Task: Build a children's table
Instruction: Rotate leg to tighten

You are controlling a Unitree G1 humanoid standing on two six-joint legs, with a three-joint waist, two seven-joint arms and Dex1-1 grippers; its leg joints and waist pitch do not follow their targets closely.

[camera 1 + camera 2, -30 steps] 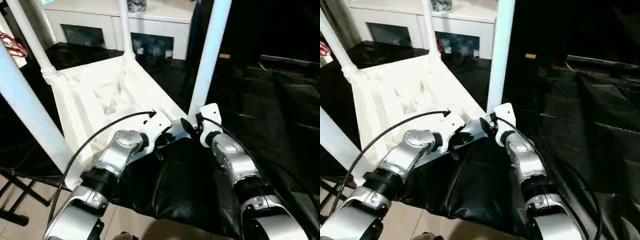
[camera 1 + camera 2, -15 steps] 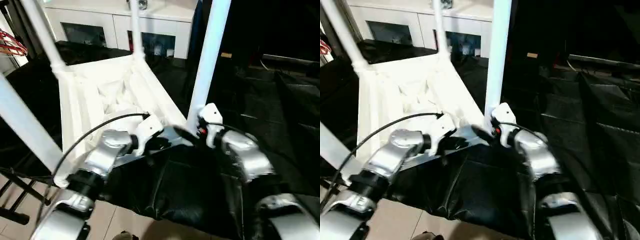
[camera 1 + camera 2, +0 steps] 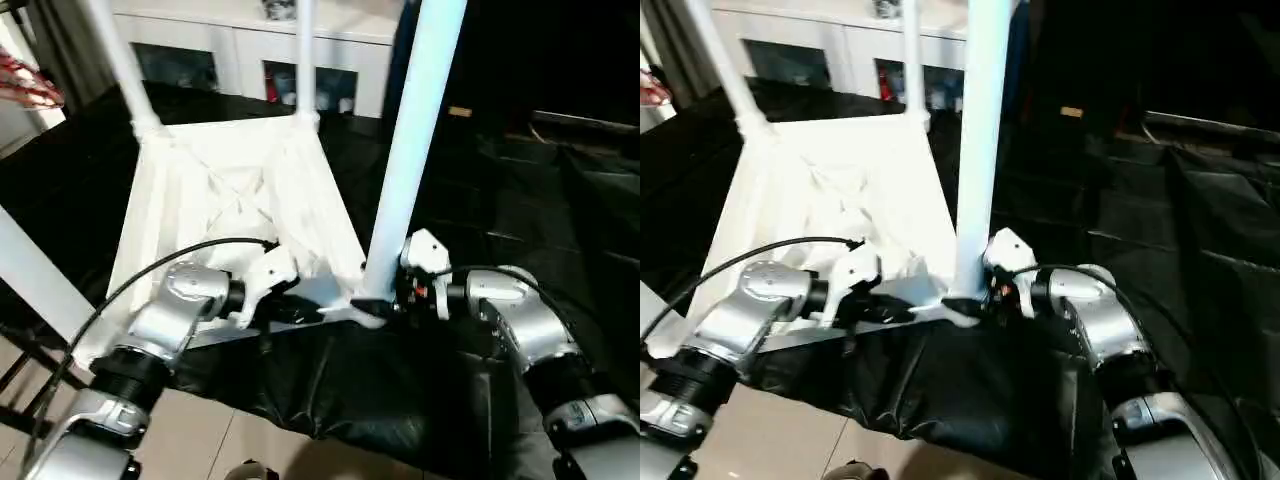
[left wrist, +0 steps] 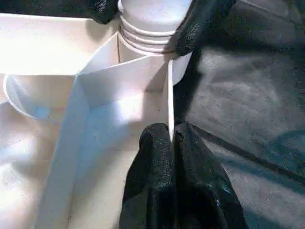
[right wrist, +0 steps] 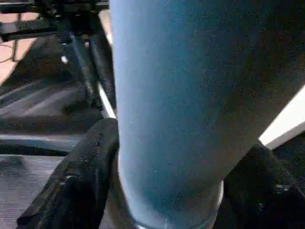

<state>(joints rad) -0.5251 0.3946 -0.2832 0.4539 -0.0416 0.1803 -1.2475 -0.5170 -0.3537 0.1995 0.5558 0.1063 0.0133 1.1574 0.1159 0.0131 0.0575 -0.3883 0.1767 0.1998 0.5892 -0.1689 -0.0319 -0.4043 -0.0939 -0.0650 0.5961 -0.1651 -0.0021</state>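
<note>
Nearest us, our left hand (image 4: 171, 143) is pinched shut on the rim of the upturned children's table (image 3: 230, 190), which lies on a black-draped tabletop (image 3: 340, 390). Just beyond, our right hand (image 5: 157, 191) straddles the base of the near leg (image 3: 405, 160) at its corner socket. Three more legs stand farther off, all apparently seated. Next, we judge, comes turning the near leg further, needing firm grips.
</note>
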